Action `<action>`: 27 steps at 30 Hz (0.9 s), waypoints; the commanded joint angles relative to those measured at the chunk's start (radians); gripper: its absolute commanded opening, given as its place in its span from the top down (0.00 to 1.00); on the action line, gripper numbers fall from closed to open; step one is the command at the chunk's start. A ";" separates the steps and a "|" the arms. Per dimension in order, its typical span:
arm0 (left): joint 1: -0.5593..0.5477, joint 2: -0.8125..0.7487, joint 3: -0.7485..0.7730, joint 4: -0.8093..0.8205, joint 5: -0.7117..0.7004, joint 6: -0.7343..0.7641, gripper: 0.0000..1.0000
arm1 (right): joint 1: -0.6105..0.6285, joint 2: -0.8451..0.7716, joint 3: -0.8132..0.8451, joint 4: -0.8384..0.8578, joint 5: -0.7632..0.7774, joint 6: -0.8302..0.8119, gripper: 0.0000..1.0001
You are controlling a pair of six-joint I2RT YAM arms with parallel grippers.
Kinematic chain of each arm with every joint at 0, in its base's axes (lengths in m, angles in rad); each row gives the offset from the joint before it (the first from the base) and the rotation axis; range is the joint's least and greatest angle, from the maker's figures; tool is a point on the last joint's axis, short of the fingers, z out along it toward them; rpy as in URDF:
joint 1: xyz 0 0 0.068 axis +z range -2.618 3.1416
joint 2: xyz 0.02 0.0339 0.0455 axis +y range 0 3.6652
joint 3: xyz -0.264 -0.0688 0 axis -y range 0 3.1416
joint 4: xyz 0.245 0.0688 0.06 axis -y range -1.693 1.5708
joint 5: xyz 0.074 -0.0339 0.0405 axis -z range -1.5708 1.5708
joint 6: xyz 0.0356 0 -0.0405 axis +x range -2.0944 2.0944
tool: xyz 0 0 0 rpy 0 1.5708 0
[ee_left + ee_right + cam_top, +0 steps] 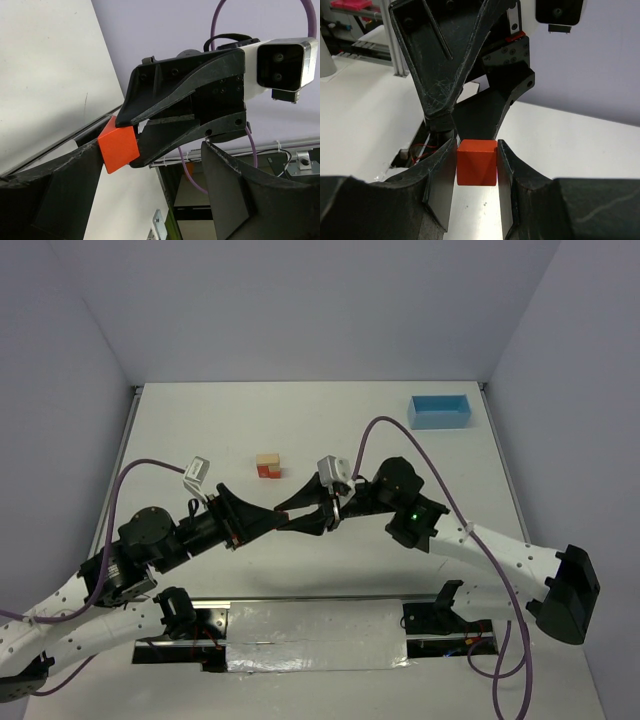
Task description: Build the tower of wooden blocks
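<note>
The wood block tower [267, 466] is a small stack of red-orange and pale tan blocks on the white table, just beyond the grippers. My right gripper [476, 145] is shut on a red-orange cube [477, 162] and holds it in the air above the table. My left gripper [150, 150] is open and faces the right one tip to tip. Its jaws stand wide apart around the right gripper's fingers [170, 100]. The cube [118, 144] sits close against its left finger. In the top view the two grippers meet [283, 520] near the table's middle, and the cube is hidden there.
A light blue rectangular tray [440, 411] stands at the far right of the table. Purple cables loop over both arms. A taped metal plate [320, 635] lies along the near edge.
</note>
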 commanded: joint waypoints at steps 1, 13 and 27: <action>0.001 -0.002 0.037 0.048 0.025 -0.016 0.11 | 0.007 0.026 0.063 0.022 -0.042 -0.047 1.00; 0.001 -0.024 0.106 -0.031 -0.024 0.023 0.11 | 0.009 0.066 0.078 -0.087 -0.070 -0.128 1.00; 0.001 -0.035 0.102 -0.029 -0.030 0.026 0.12 | 0.011 0.099 0.087 -0.102 -0.054 -0.136 1.00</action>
